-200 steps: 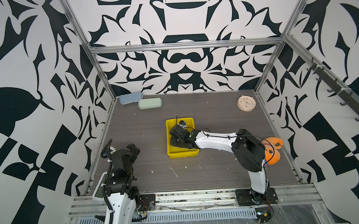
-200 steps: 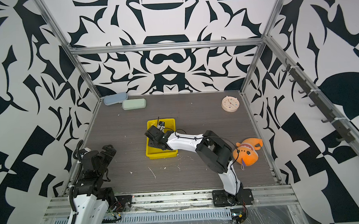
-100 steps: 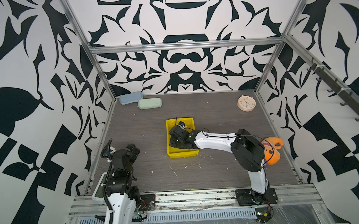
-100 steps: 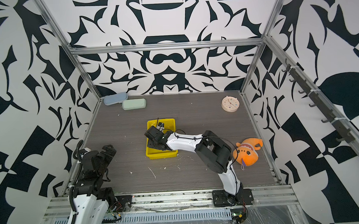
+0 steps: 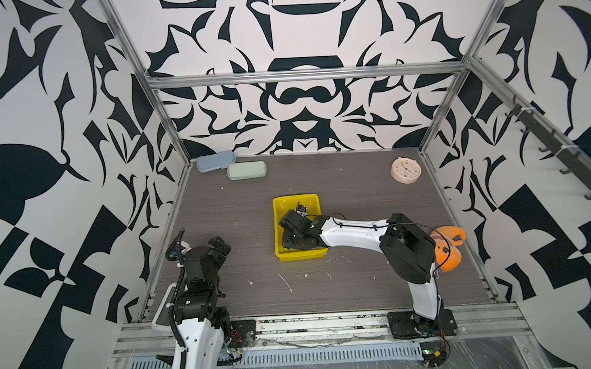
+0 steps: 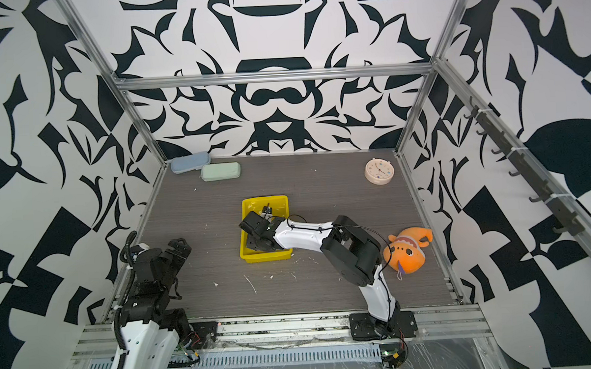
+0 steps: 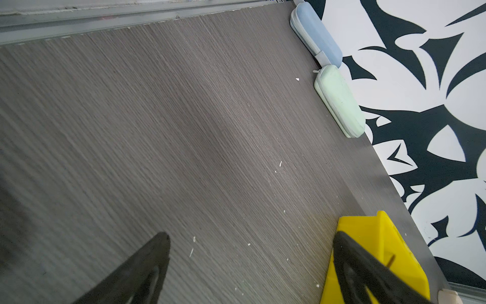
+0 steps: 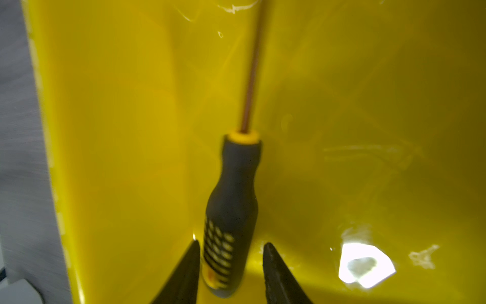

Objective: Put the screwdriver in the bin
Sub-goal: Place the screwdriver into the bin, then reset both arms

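**Q:** Tool status?
**A:** Left gripper (image 7: 251,234) spread wide, empty. Right gripper (image 8: 231,242) part open, jaws flanking the screwdriver (image 8: 231,189) handle, apparently released. The screwdriver is inside the bin (image 8: 131,131).
**Q:** Hazard?
**A:** On withdrawal, a finger may snag the handle and drag it out.

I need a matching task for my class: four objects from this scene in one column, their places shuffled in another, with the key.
1. screwdriver
2. clock
3. plush toy
4. green case

A. beside the blue case
B. right side, nearest the front
C. lying in the yellow bin
D. far right corner

Pairs: 1-C, 2-D, 3-B, 4-A
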